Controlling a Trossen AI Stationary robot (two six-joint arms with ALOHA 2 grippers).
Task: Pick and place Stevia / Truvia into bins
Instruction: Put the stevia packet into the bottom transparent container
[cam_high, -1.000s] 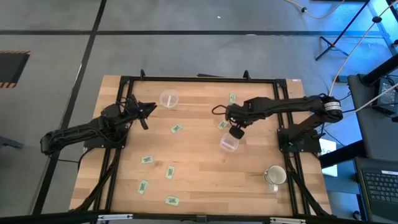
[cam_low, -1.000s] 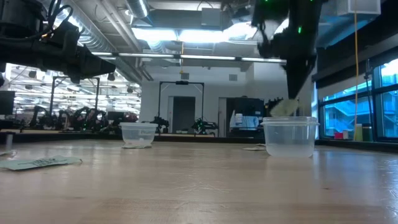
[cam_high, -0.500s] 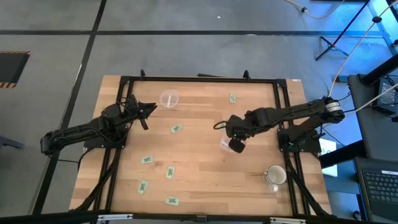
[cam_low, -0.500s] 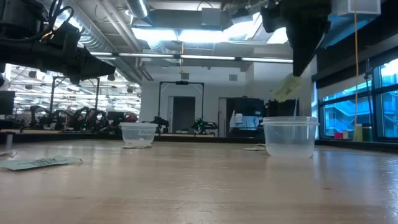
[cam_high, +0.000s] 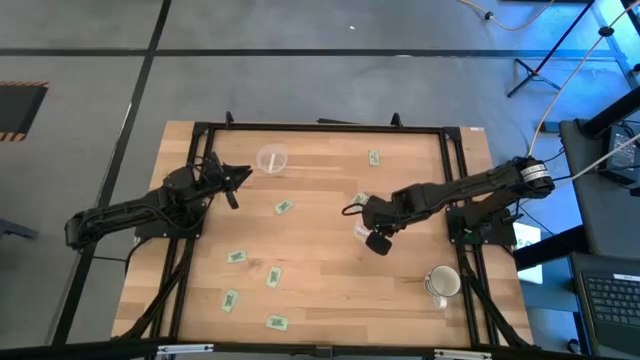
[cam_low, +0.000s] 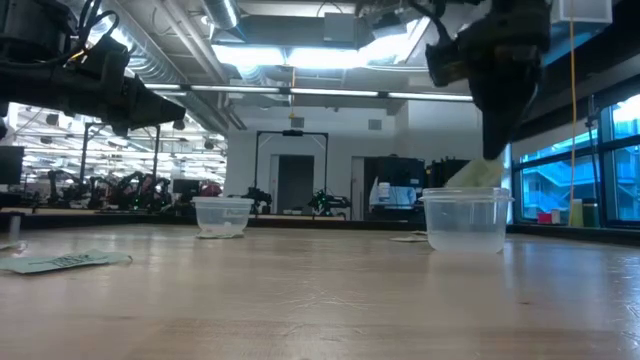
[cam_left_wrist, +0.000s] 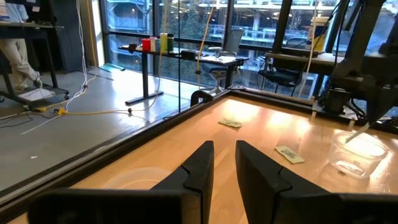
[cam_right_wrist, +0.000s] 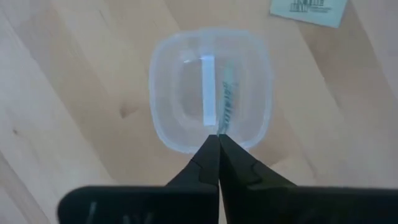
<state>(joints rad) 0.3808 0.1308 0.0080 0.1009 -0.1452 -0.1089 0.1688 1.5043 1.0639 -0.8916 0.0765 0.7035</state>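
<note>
high view, right gripper (cam_high: 372, 237): over the near clear cup (cam_high: 364, 229), the landmark here; arm reaches in from the table's right so the drop is straight down.
high view, loose packets: one (cam_high: 283, 207) left of that cup, two (cam_high: 373, 157) beyond it toward the far edge, four more (cam_high: 273, 276) at the front left, well apart from it.
high view, second cup (cam_high: 271, 158): far-left of the landmark cup, near the left gripper (cam_high: 235, 178), which waits there.
high view, mug (cam_high: 441, 283): front-right of the cup, not a bin.
low view, held packet (cam_low: 478, 174): hangs edge-down from the right fingers, lower end at the cup (cam_low: 466, 219) rim, so a release should land it inside.
left wrist view, left fingers (cam_left_wrist: 199, 163): a narrow gap between them, nothing in it.
left wrist view, landmark cup (cam_left_wrist: 359, 154): across the table, two packets (cam_left_wrist: 289, 153) just beside it.
right wrist view, right fingertips (cam_right_wrist: 219, 142): pressed together, pinching the packet (cam_right_wrist: 227, 107) directly above the cup (cam_right_wrist: 210, 96) mouth; another packet (cam_right_wrist: 309, 9) lies just outside the cup.
step: judged ready to let go.
</note>
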